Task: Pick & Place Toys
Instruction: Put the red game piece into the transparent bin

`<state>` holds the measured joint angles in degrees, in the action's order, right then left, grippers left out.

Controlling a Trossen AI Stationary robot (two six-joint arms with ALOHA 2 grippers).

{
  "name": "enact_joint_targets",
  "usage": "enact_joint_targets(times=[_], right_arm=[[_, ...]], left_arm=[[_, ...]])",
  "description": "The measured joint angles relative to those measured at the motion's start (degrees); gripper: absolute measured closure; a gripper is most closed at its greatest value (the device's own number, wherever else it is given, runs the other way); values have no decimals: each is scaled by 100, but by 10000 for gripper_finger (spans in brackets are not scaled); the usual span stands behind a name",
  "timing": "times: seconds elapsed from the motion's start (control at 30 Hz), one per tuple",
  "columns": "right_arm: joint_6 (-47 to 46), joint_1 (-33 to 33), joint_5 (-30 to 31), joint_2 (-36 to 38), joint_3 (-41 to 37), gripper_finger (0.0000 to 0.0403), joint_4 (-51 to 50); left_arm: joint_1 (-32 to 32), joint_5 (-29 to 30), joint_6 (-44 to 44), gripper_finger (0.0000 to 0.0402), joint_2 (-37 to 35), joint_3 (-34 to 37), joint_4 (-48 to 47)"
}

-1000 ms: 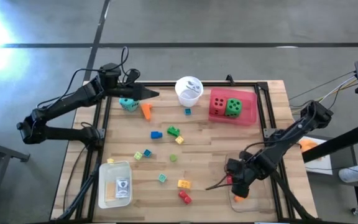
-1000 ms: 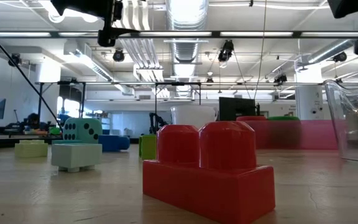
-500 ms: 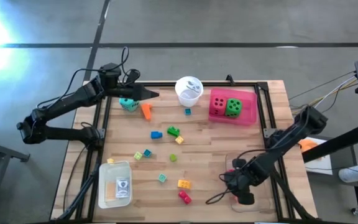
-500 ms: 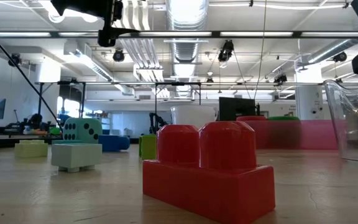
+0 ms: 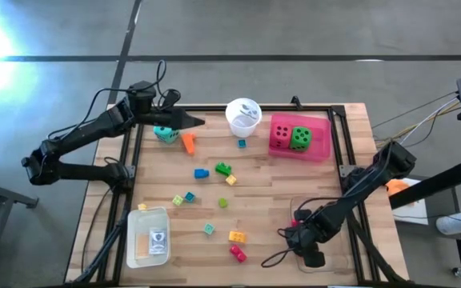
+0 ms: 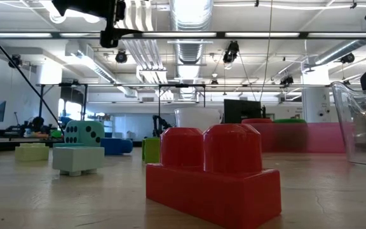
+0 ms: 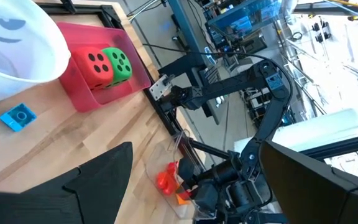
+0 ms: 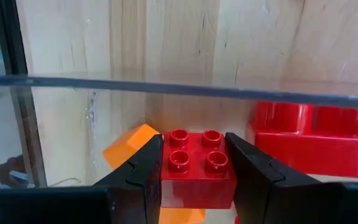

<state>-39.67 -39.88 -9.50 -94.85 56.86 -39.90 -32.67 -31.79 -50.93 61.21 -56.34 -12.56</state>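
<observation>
Red four-stud brick [image 8: 196, 163] sits clamped between the right pincer's fingers [image 8: 135, 180], inside the clear tray [image 8: 166, 87], with an orange brick [image 8: 126, 146] and a larger red brick [image 8: 316, 134] just beside it.

High view: right pincer [image 5: 305, 240] over the clear tray at the surface's [image 5: 270, 184] near right corner; left pincer [image 5: 194, 122] hangs near the teal die [image 5: 165, 133], fingers apart, gripping nothing.

Left wrist view: red die [image 7: 97, 64] and green die [image 7: 119, 62] lie in the pink tray [image 7: 82, 93].

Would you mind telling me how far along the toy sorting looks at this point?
Done: red die and green die sit in the pink tray. In hand: right gripper holds a small red brick over the clear tray. Left: loose bricks like the yellow one on the table.
</observation>
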Motion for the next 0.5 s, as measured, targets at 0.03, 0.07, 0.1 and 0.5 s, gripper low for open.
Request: enact_joint_targets(times=[0.03,0.07,0.1,0.5], right_arm=[[4,0,-2,0,0,274,3],[6,0,-2,-4,0,274,18],[8,0,-2,-14,0,274,24],[-5,0,45,-17,-41,236,37]], left_arm=[[0,-1,1,47,0,0,-7],[0,-20,1,47,0,0,-29],[0,-41,1,47,0,0,-41],[0,-44,14,47,0,0,-78]])
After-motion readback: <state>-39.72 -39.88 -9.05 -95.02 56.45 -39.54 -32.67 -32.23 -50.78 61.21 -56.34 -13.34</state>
